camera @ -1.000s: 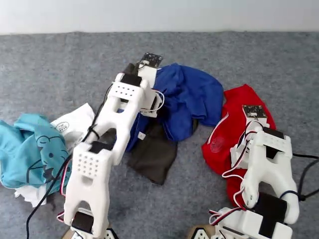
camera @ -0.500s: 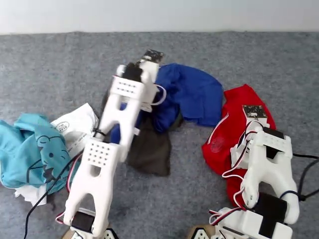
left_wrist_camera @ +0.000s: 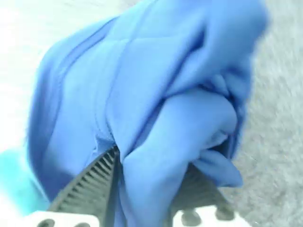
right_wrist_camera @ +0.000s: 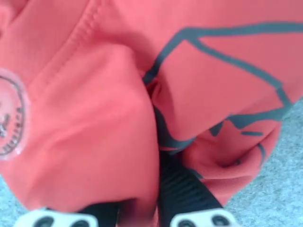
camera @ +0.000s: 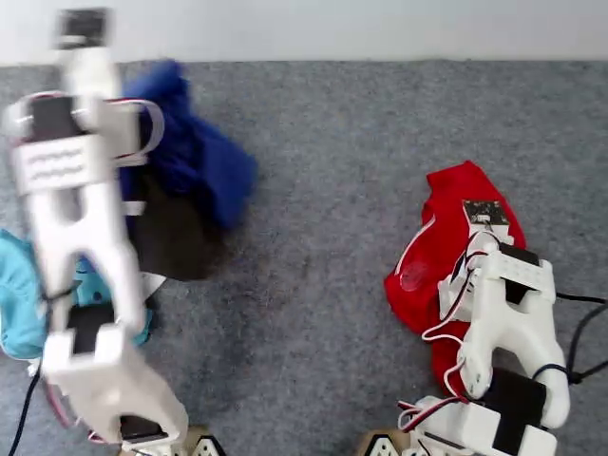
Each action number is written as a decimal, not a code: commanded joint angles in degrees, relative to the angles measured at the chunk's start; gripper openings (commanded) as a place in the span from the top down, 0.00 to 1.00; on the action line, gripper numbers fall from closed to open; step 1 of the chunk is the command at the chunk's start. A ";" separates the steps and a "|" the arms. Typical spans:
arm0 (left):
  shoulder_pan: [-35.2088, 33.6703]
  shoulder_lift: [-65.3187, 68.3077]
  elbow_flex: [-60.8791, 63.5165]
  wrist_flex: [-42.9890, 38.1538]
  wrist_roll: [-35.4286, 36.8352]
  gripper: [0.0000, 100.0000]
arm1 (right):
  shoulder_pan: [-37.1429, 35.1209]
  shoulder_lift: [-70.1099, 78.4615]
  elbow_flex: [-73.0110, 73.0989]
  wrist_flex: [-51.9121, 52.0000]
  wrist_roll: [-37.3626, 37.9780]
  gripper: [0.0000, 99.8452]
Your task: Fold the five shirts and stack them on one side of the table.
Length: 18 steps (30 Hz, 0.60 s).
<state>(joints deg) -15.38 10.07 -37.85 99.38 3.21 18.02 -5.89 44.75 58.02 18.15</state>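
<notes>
The grey counter (camera: 332, 190) carried one crumpled red shirt (camera: 446, 228) on the right. On the left were one bunched blue shirt (camera: 204, 161), one dark shirt (camera: 176, 237) and one teal shirt (camera: 14, 304). The left tool (left_wrist_camera: 149, 163) clamped blue cloth, and the right tool (right_wrist_camera: 154, 156) pinched red cloth.

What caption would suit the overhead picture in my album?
Left gripper holds the blue shirt; right gripper grips the red shirt.
</notes>
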 commanded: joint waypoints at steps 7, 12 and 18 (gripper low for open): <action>-13.36 -44.48 30.55 1.23 -9.93 0.98 | -2.15 0.57 1.05 -1.89 -0.70 0.99; -26.20 -57.14 50.51 1.23 -11.52 0.83 | -2.15 0.57 1.05 -1.89 -0.70 0.99; -33.58 -57.58 70.37 -2.73 -14.86 0.75 | -2.15 0.57 1.05 -1.80 -0.70 0.99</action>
<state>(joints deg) -46.24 -46.20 25.45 99.21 -10.42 17.76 -5.89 44.75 57.85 18.15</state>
